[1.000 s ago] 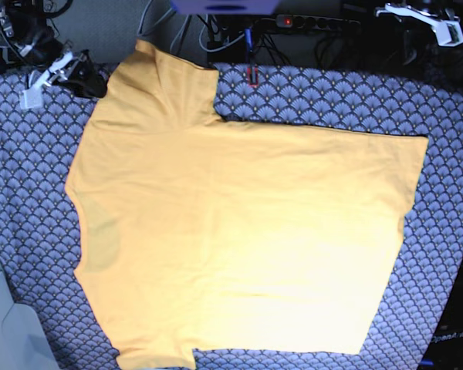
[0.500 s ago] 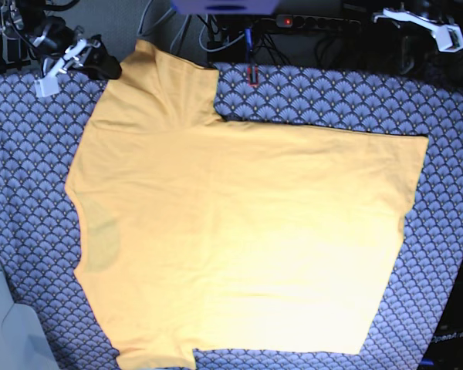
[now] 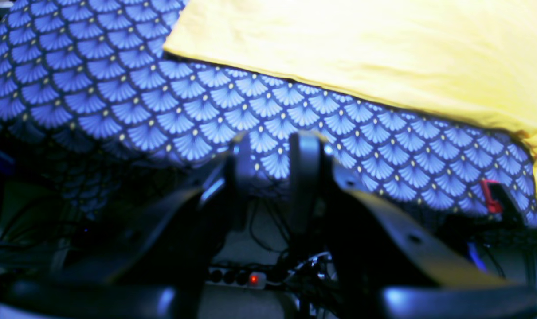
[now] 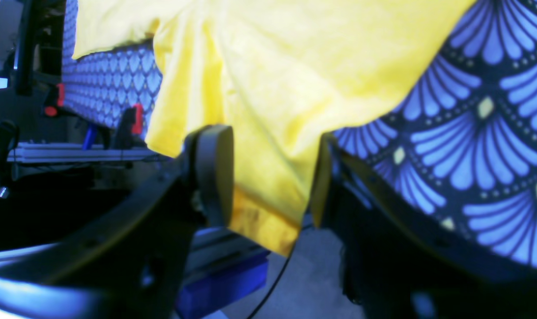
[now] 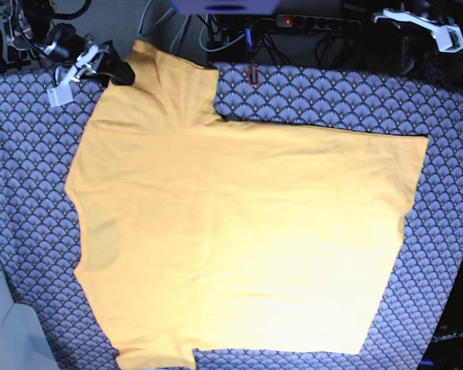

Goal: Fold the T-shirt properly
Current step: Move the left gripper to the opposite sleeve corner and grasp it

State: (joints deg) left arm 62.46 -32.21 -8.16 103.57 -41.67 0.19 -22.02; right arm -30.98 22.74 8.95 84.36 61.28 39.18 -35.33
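The yellow-orange T-shirt [image 5: 239,231] lies spread flat on the patterned tablecloth, with one sleeve pointing to the back edge at the upper left. My right gripper [image 5: 122,71] is at that sleeve's outer corner. In the right wrist view it [image 4: 268,177] is open, and the sleeve's hem [image 4: 268,221] hangs between its two pads over the table's edge. My left gripper [image 3: 272,150] hovers beyond the back edge, apart from the T-shirt [image 3: 383,53]. Its fingers stand a narrow gap apart with nothing between them. In the base view the left arm [image 5: 420,19] sits at the top right.
A blue fan-patterned tablecloth [image 5: 31,177] covers the table. Red clamps [image 5: 252,75] [image 3: 488,201] grip its back edge. Behind the table lie cables and a power strip [image 5: 316,21] with a red light. A pale surface [image 5: 0,324] borders the lower left.
My right arm has moved right and toward the back, from the cloth's left side to the sleeve's corner, and its jaws have narrowed a little. The left arm and the T-shirt have not moved.
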